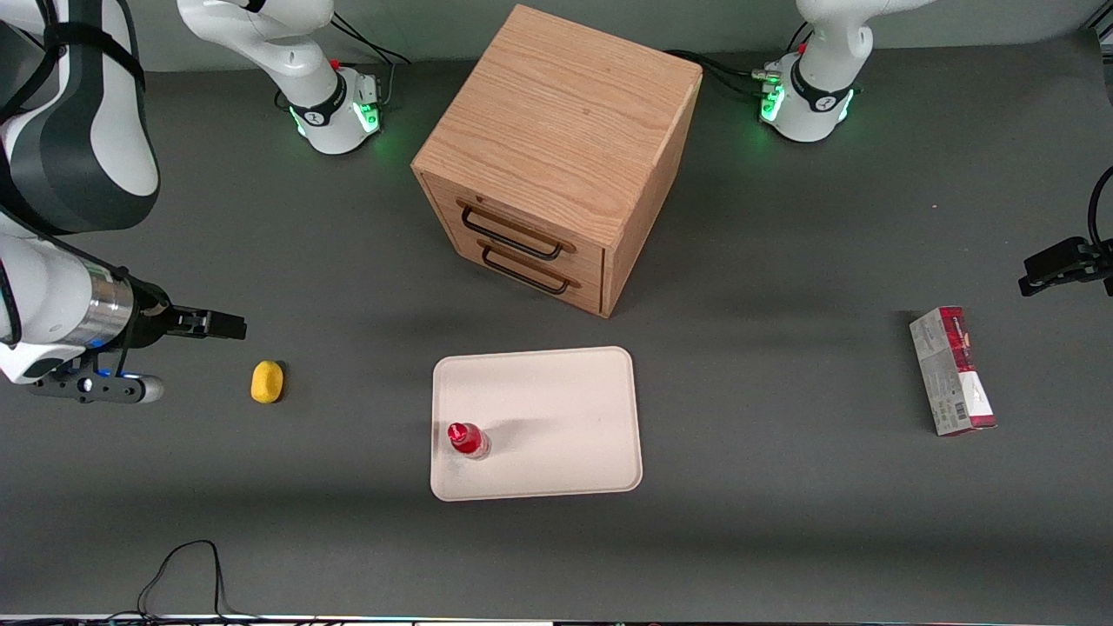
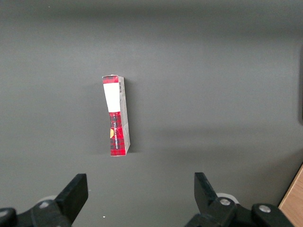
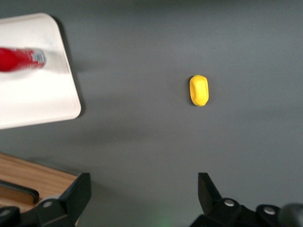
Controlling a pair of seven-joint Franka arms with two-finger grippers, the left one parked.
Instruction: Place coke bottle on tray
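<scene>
The small red coke bottle (image 1: 467,439) stands upright on the cream-white tray (image 1: 565,417), near the tray's corner closest to the front camera on the working arm's end. In the right wrist view the coke bottle (image 3: 19,60) and a corner of the tray (image 3: 42,99) also show. My gripper (image 1: 228,326) hangs high over the working arm's end of the table, well apart from the tray, above and a little farther from the front camera than the yellow lump. Its fingers (image 3: 78,189) stand wide open with nothing between them; the gripper's gap (image 3: 144,187) frames bare table.
A yellow lemon-shaped lump (image 1: 267,382) lies on the table between my gripper and the tray. The wooden two-drawer cabinet (image 1: 556,156) stands farther from the front camera than the tray. A red-and-grey carton (image 1: 951,370) lies toward the parked arm's end.
</scene>
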